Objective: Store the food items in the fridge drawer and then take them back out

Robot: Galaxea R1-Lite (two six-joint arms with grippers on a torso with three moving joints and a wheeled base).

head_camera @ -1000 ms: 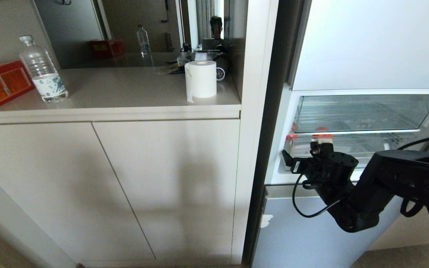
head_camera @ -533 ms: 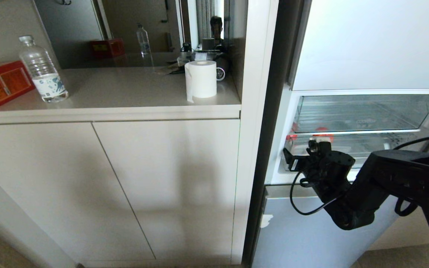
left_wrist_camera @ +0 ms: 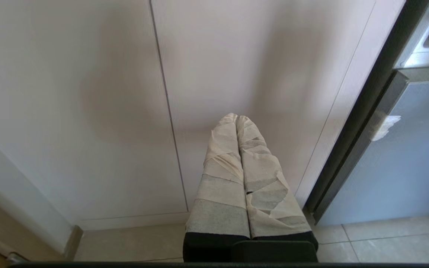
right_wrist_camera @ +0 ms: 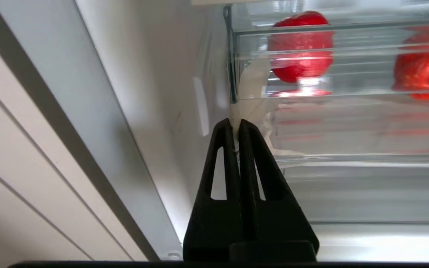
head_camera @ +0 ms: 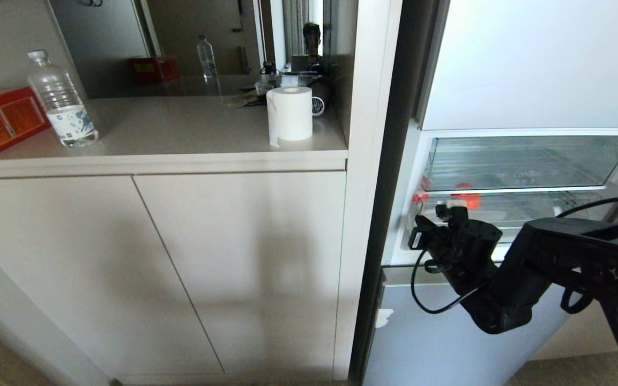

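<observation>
Beside the beige cabinets [head_camera: 180,268], the fridge [head_camera: 501,69] stands open. The right claw [right_wrist_camera: 236,124], spread a second ago, is now pressed together at the fridge drawer [right_wrist_camera: 348,123]'s front corner, apparently on tape there; red fruit [right_wrist_camera: 301,52] sits inside. Left claw [left_wrist_camera: 236,123] hangs pressed together.

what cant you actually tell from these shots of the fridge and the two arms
- Red round fruits behind the clear plastic fridge drawer: the ribbed wall distorts them, and the right wrist view's edge crops one, so kind and count stay unclear.
- Right gripper: fingers together at a strip of white tape; whether they pinch it is hidden.
- Head view: the black arm covers the drawer's front lip.
- Left gripper: only the wrist view shows it, facing the beige cabinet doors.
</observation>
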